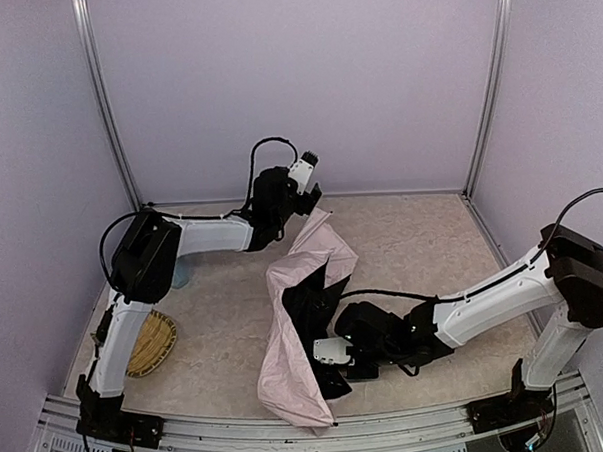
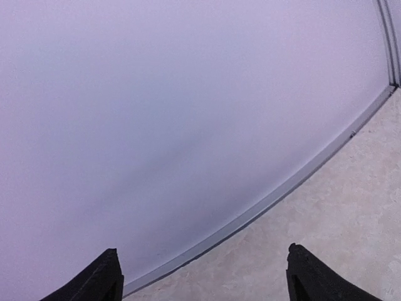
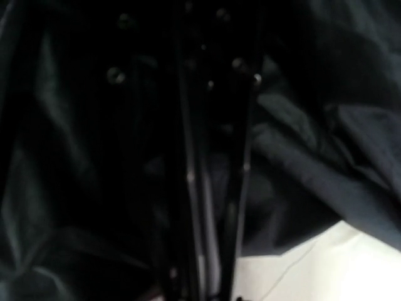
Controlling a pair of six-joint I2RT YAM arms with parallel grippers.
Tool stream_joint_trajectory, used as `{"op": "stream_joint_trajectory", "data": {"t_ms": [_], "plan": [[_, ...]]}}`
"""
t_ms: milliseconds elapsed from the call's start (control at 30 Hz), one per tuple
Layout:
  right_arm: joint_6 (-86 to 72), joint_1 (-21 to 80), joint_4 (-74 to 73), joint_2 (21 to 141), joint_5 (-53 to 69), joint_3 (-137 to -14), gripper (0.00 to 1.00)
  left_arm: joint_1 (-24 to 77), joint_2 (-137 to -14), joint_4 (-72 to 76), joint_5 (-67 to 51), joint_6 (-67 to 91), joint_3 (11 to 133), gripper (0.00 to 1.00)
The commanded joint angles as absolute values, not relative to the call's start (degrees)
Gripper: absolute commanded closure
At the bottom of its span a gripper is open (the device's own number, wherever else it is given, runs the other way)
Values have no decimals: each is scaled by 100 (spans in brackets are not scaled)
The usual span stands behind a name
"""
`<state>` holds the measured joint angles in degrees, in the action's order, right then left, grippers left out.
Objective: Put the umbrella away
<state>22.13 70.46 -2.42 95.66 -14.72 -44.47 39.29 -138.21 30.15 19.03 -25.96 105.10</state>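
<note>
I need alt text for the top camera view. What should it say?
A half-folded pale pink umbrella with a black underside lies on the table, and the right hand reaches into its black folds. The left hand is raised near the umbrella's far tip; a round woven mat lies at the left edge.

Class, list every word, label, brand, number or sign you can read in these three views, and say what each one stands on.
There are none to read. No print shows on the umbrella, on the woven disc at the table's left edge, or on the back wall. The right wrist view is dark and blurred; any marks there cannot be made out.
</note>
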Motion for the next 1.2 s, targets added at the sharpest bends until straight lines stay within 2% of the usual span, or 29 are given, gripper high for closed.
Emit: {"op": "stream_joint_trajectory", "data": {"t_ms": [0,200,400,500,633,700,767,867,933,1067,1133,1167], "plan": [[1573,6718,-856,9861,-674,-4546,100,3654,-13553,2313,2618,-1747,10861,8],[1486,6320,-976,9744,-97,-4658,100,3696,-12443,1743,2663,-1259,10418,1],[1886,5931,-765,9467,560,-4465,100,4187,-10241,1509,2291,-1197,8503,2],[2055,5834,-941,9442,854,-4557,100,4674,-8999,1016,2149,-999,7338,6],[2168,5775,-1152,9623,748,-4636,100,5689,-7130,843,652,-833,5595,13],[2205,5770,-1217,9742,534,-4695,100,6113,-6427,1168,-390,-714,4830,13],[2217,5764,-1246,9813,346,-4755,100,6538,-5964,1235,-875,-693,4309,9],[2294,5763,-1136,9792,380,-4808,100,7317,-5775,1027,-613,-1021,3971,2],[2313,5759,-1088,9803,375,-4849,100,7796,-6036,953,-226,-1426,3872,1],[2254,5762,-1100,9892,360,-4966,100,8120,-6745,1220,1245,-1920,3879,1],[2231,5759,-1077,9928,401,-4997,100,8106,-6983,1692,1943,-2107,3823,5],[2218,5758,-1063,9943,414,-5021,100,8092,-7045,1907,2184,-2200,3809,12]]}}
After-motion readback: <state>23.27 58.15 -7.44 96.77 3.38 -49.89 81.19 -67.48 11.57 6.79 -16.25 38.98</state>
